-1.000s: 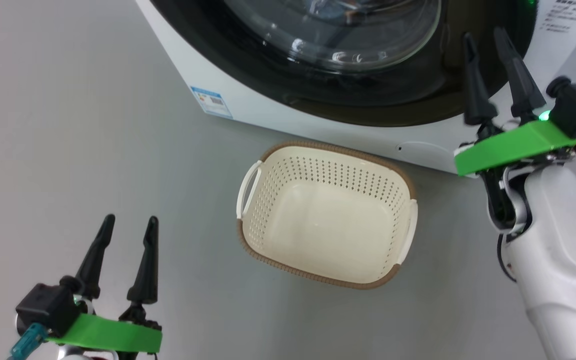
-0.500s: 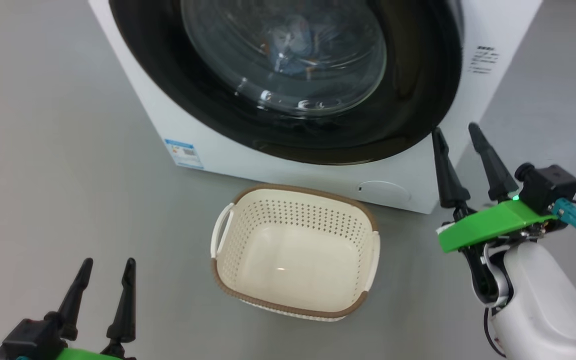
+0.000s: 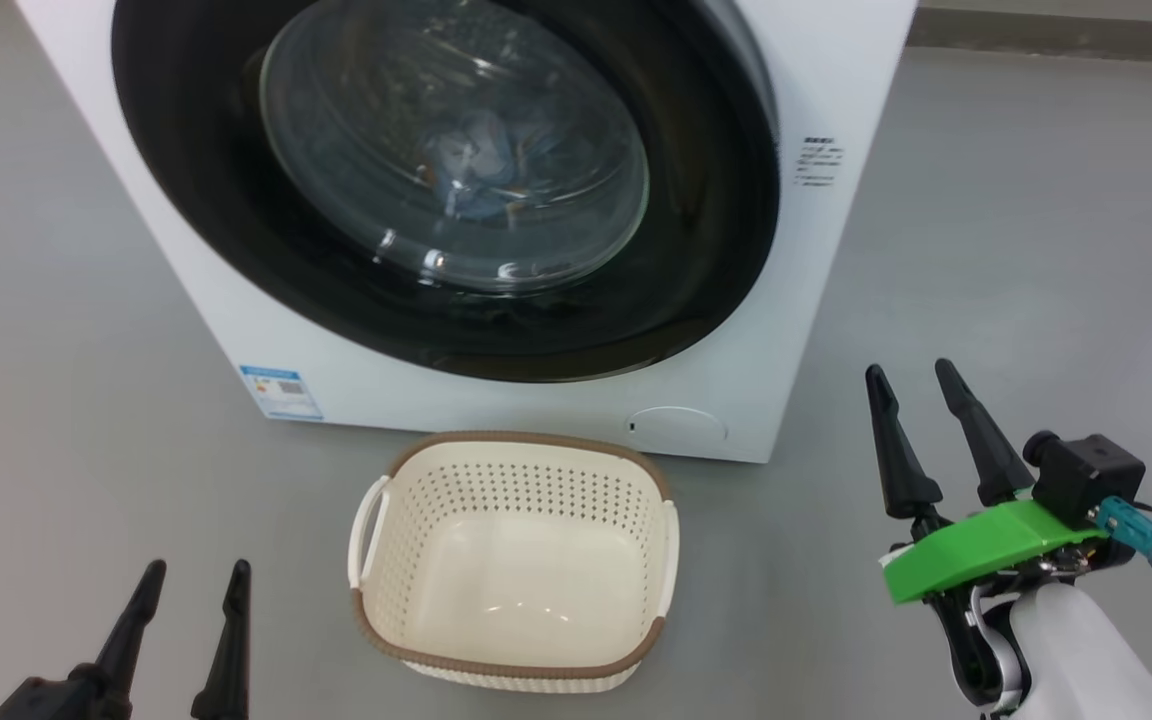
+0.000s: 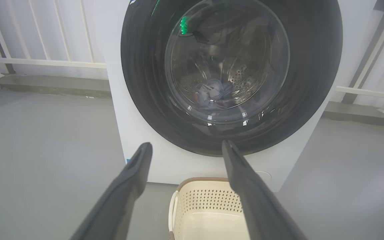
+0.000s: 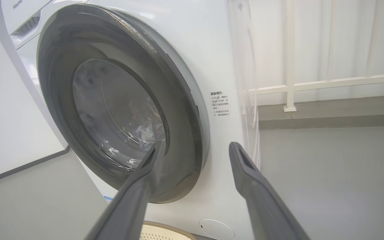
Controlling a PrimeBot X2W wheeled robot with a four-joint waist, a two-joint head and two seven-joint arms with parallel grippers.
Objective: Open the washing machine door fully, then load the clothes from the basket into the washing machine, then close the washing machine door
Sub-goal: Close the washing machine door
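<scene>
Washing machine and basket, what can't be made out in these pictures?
- Clothes, head view: reflections on the washing machine door glass blur them; count unclear.
- Text label, head view: print too small to read.
- Left claw, head view: base cut off by the bottom edge.
- Basket, right wrist view: mostly cut off by the bottom edge.

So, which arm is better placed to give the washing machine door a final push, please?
Right, probably: the right gripper, open, is nearer the washing machine door; the left gripper, also open, sits farther back.
</scene>
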